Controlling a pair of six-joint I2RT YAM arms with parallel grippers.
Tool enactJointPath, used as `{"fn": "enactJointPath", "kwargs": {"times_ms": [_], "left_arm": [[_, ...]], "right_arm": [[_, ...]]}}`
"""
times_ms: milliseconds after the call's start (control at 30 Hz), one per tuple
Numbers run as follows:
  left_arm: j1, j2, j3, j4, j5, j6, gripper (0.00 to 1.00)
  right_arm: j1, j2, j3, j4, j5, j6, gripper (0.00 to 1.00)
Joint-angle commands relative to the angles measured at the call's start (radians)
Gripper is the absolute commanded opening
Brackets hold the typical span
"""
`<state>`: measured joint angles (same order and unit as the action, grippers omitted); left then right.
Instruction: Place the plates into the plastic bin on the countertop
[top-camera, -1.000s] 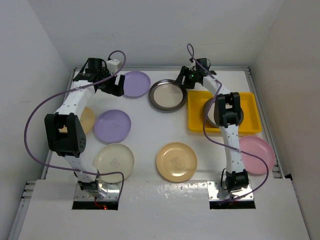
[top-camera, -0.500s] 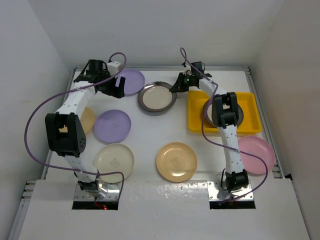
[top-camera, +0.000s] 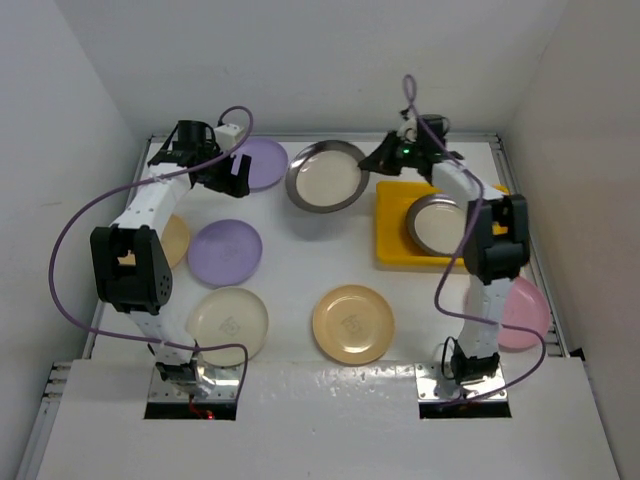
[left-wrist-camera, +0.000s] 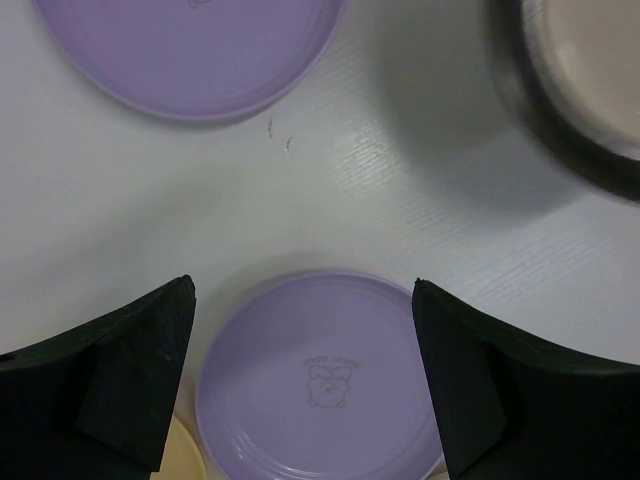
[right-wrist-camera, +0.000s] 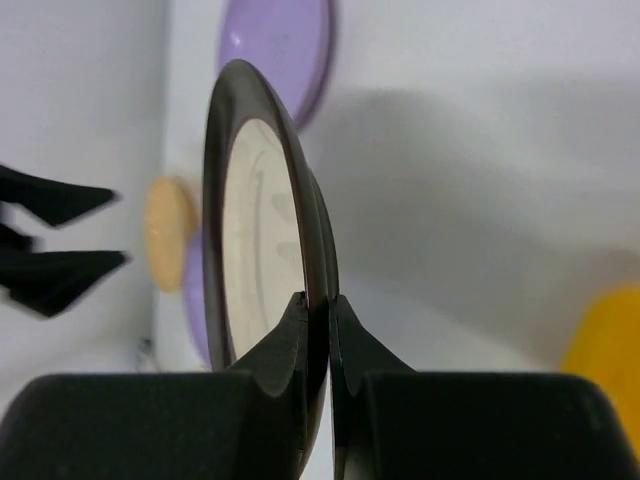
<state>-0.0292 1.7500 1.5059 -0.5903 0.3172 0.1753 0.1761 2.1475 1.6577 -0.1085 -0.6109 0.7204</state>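
Right fingers (top-camera: 375, 163) grip dark-rimmed plate (top-camera: 327, 178) rim, left of yellow bin (top-camera: 395, 250).

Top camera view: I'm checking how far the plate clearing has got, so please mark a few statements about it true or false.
1. The right claw is clamped on the rim of a dark-rimmed plate. True.
2. The yellow bin has nothing in it. False: a second dark-rimmed plate already lies inside.
3. The left claw is holding a purple plate. False: it is open and holds nothing; a purple plate lies on the counter below it.
4. The pink plate lies outside the bin. True: it is on the counter, partly hidden by the right arm.
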Motion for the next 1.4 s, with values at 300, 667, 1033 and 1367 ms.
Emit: {"fn": "enactJointPath", "kwargs": {"times_ms": [300, 667, 1033, 1367], "left_arm": [[0.0, -0.067, -0.012, 0.017, 0.034, 0.009, 0.9], [-0.009, -0.076, -0.03, 0.017, 0.052, 0.018, 0.9], [-0.009, -0.086, -0.03, 0.017, 0.051, 0.018, 0.9], [-0.018, -0.096, -0.021, 0.017, 0.069, 0.027, 0.9]], "right_arm": [[-0.601, -0.735, -0.705, 0.206, -0.027, 0.156, 0.0], [-0.751, -0.64, -0.748, 0.138, 0.004, 0.005, 0.0], [-0.678, -0.546, -0.681, -0.091, 0.196, -0.163, 0.75], [-0.705, -0.78, -0.639, -0.46, 0.845, 0.005, 0.99]]}}
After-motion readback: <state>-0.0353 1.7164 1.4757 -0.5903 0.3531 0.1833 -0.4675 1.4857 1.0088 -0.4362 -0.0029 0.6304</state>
